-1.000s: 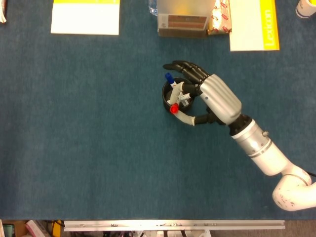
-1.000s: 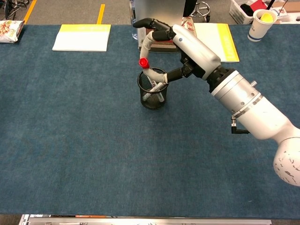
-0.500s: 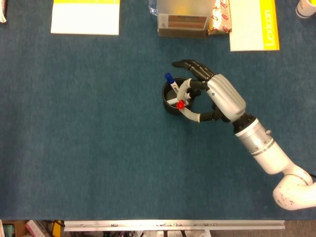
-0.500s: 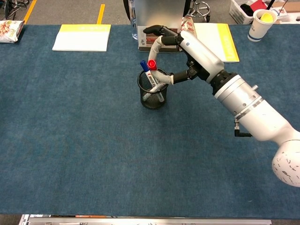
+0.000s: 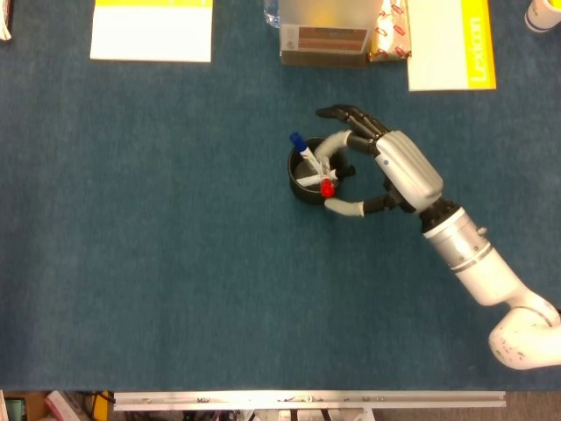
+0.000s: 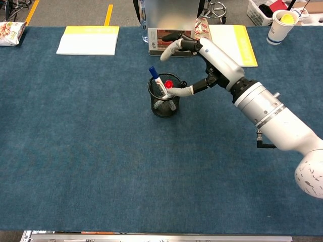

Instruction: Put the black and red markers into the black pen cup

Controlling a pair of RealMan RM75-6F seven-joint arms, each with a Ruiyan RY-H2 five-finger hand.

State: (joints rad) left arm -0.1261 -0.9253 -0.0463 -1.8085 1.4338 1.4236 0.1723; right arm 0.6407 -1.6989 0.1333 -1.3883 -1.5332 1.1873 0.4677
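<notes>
The black mesh pen cup stands mid-table. Three markers lean inside it: one with a red cap, one with a blue cap and one with a black cap, all caps above the rim. My right hand hovers just right of the cup with its fingers spread and nothing in its grasp. Its thumb reaches to the cup's rim beside the red cap, while the other fingers arch apart above the cup. My left hand shows in neither view.
A yellow-edged notepad lies at the far left. A box and a yellow book sit at the far edge behind the cup. A paper cup stands at the far right.
The right hand carried the red marker over the cup and let go. The marker dropped into the cup, and the hand drew back to the right with its fingers opening.
</notes>
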